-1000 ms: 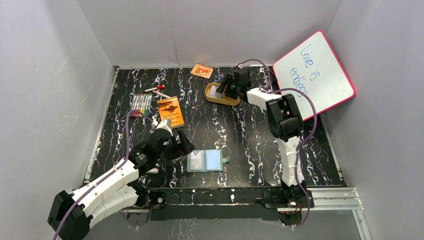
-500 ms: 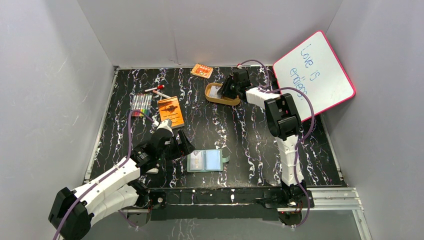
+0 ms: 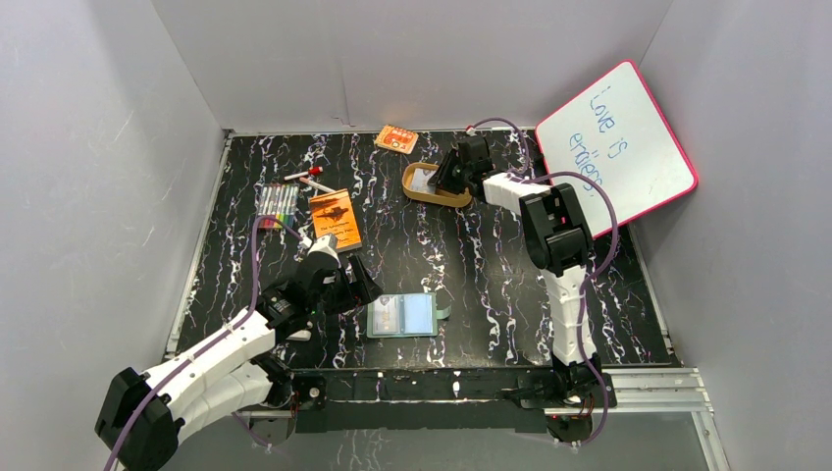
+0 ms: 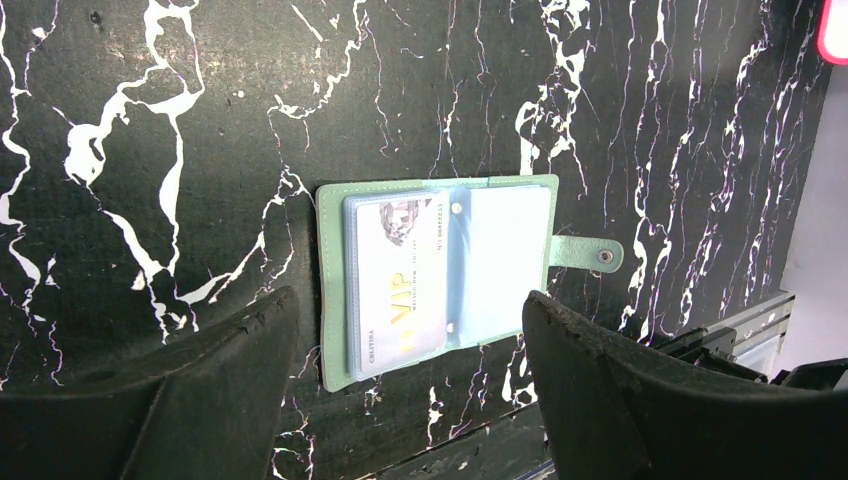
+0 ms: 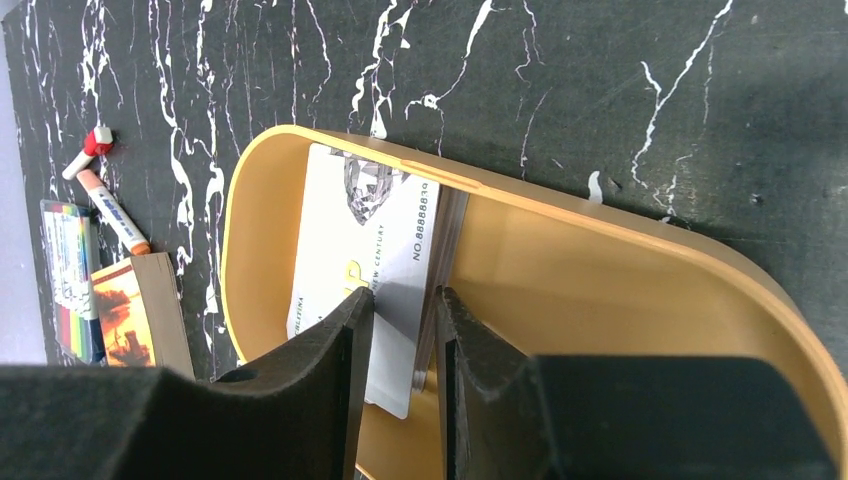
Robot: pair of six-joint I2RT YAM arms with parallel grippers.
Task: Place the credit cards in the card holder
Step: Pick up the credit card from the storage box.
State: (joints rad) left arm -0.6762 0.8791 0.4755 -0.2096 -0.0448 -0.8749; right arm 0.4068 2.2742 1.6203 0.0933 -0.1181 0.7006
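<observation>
right gripper (image 5: 403, 298) jaws narrow astride pale grey-white credit card (image 5: 350, 230) in tan oval tray (image 5: 620, 270), grip unclear; left gripper (image 4: 410, 303) wide over sage-green card holder (image 4: 440, 270) to steady it.

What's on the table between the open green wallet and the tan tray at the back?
Nothing. In the top view, only bare black marbled table runs from the card holder to the tan tray; the orange booklet lies off to the left.

Left fingers (image 4: 200, 400) spread wide, right arm (image 3: 554, 231) stretched far, right fingers (image 5: 320, 380) nearly together
</observation>
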